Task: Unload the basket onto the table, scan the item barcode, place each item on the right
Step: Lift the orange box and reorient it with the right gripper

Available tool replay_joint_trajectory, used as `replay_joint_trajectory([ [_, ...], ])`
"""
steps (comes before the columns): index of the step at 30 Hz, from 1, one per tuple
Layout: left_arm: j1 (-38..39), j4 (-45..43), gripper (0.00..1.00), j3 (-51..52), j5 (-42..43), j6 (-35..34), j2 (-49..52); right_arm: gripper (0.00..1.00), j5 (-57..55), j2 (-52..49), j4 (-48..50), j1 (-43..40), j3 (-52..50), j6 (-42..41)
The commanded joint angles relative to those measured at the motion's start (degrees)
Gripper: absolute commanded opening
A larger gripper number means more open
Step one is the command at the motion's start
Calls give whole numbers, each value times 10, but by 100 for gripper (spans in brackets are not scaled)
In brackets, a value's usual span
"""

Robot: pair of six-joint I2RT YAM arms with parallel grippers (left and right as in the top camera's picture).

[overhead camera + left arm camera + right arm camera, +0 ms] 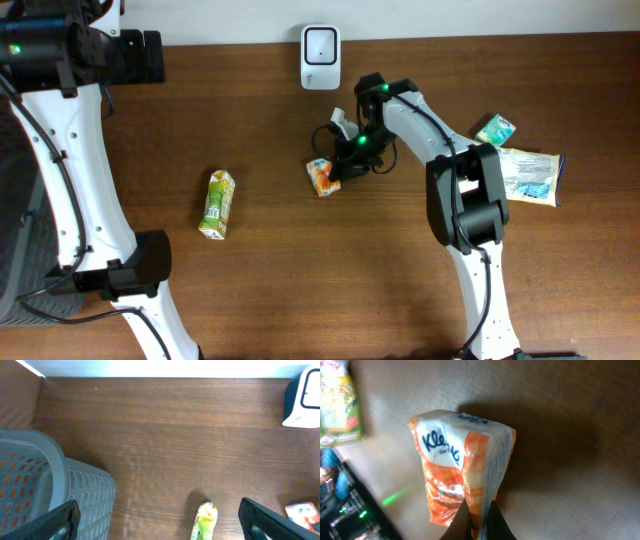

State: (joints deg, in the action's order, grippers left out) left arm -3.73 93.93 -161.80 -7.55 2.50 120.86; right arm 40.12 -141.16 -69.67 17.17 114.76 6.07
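Left wrist: grey basket (87,492), contents unclear.

basket (75,485) cut off left, scanner (304,400) cropped right

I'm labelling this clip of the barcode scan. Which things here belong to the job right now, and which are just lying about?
In the job:
- orange tissue pack, pinched in the shut right gripper
- white scanner

Lying about:
- green carton
- teal packet
- blue-and-white packet
- grey basket
- left gripper, open and empty
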Motion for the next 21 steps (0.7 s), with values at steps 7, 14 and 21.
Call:
replay_joint_trajectory([
  [7, -2, 1, 99, -5, -2, -3, -7, 4, 326, 81, -130, -97, 76, 167],
  [14, -2, 1, 99, -5, -2, -3, -7, 4, 471, 84, -170, -165, 76, 177],
  [21, -2, 1, 99, -5, -2, -3, -7, 4, 488, 99, -202, -212, 78, 176],
])
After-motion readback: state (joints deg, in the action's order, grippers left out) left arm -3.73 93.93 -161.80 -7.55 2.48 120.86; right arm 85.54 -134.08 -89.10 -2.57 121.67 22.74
